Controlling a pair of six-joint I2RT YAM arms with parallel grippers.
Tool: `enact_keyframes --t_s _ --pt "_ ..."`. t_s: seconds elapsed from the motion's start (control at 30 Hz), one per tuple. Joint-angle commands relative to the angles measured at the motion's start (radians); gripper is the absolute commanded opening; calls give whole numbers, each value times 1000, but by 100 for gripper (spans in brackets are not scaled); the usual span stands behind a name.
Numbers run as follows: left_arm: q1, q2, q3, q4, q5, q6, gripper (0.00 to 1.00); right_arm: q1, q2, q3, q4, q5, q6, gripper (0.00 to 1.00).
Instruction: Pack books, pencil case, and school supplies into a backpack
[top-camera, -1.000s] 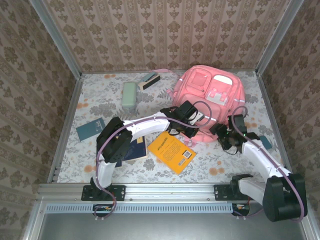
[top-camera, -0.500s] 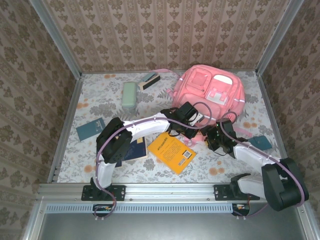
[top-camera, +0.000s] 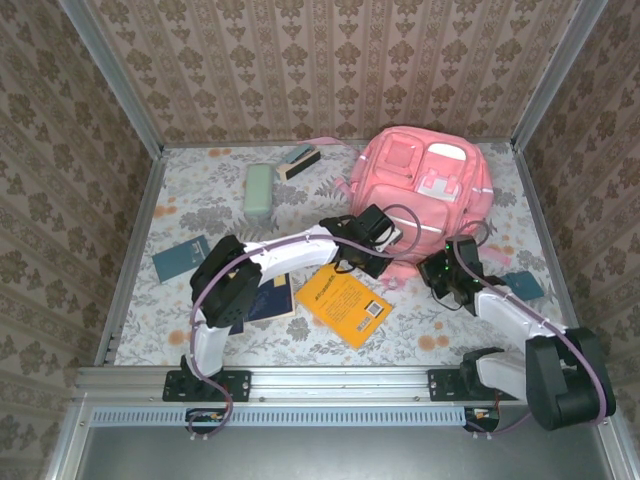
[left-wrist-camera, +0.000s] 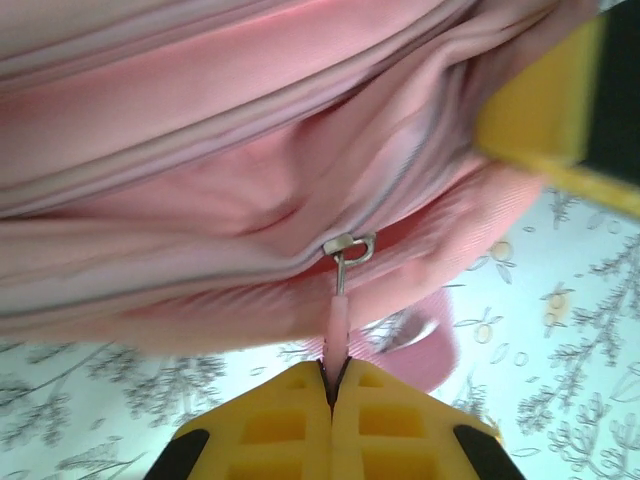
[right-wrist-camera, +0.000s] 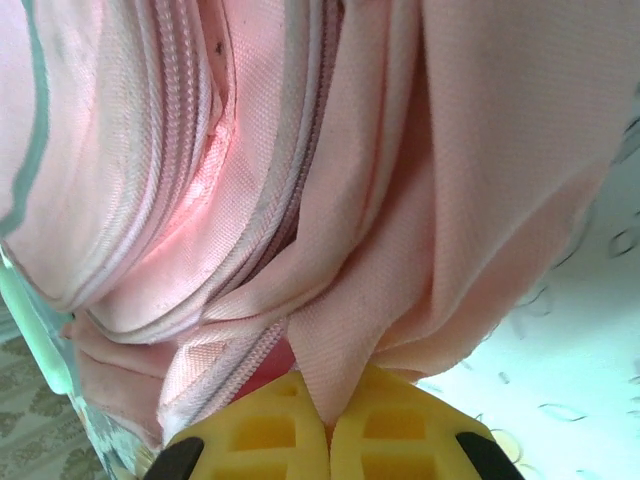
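**Change vs 1 s ago:** right fingers (top-camera: 440, 270) have moved in from just off the backpack's (top-camera: 425, 185) near-right corner to its near edge, and have gone from spread to pressed together. R forearm now lies lower over the bench (top-camera: 200, 330). L arm posn unchanged. Backpack approx where it was. Loose items unmoved.

**Edges / room:**
- Backpack lies flat at far right. Its far end is near the back wall (top-camera: 330, 70) and its right side is near the right rail (top-camera: 535, 220).
- Pencil case (top-camera: 259, 189) and stapler-like block (top-camera: 299, 160) lie far centre-left, well apart from the backpack.
- Orange-yellow book (top-camera: 343, 303) lies just near-side of the L wrist, w/ a navy book (top-camera: 265, 300) beside it.
- Teal booklet (top-camera: 181, 257) lies at the left edge.
- Open bench at far left and at near centre-right, between the orange-yellow book and the R arm.

**Fingers:**
- Left fingers (left-wrist-camera: 322, 378), seen in top view at (top-camera: 392, 262), are pressed together and pinch the pink zip pull (left-wrist-camera: 337, 318). The pull hangs from a metal slider on the backpack's near edge.
- Right fingers (right-wrist-camera: 315, 400) are pressed together and pinch a fold of backpack fabric (right-wrist-camera: 340, 340) next to the zip track.
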Motion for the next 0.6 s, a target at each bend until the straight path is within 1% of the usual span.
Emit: enact_keyframes --t_s 0.0,0.2,0.37,0.4,0.47,0.53,0.57 --pt "75 -28 6 -112 -154 36 0 -84 -59 54 -99 -25 -107 0" --pt "205 14 73 -141 -242 93 0 -180 -81 132 -209 -96 -229 0" --pt "300 102 191 -150 -251 112 0 -238 -64 191 -250 -171 -302 0" --pt "311 121 221 -154 -233 114 0 -248 -54 205 -263 -180 -321 0" --pt "317 134 249 -133 -153 125 0 -259 -28 235 -300 -190 -362 0" --pt "304 112 226 -71 -62 131 0 -263 2 260 -311 -213 -396 6" --pt "292 101 211 -53 -31 136 0 -263 17 269 -310 -217 -404 6"
